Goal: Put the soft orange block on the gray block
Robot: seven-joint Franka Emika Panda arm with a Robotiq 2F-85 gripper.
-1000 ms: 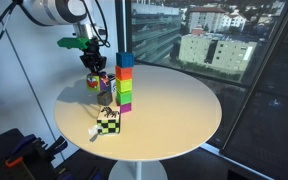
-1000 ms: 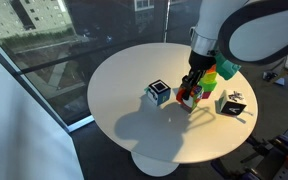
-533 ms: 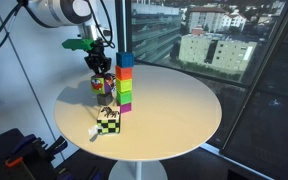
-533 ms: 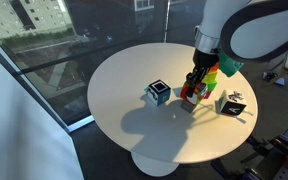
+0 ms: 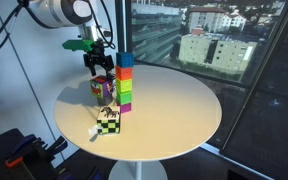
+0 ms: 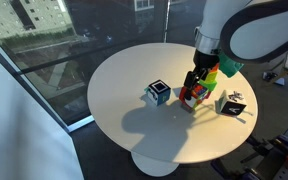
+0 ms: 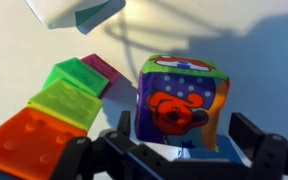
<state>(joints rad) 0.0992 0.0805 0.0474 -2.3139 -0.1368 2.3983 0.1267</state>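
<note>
The soft orange block, orange-red with purple and yellow patches, fills the middle of the wrist view. It sits on the gray block, which is hidden below it in that view. My gripper is open, its fingers just above the top of the orange block. In both exterior views the gripper hangs just over the orange block. Under it in an exterior view is the gray block.
The tall colour stack stands right beside the blocks. A green-black-white checkered cube lies toward the round table's edge. Another black-and-white cube sits on the gripper's other side.
The jaws have opened and let go of the orange block, which stays on the gray block. The arm has barely moved.
</note>
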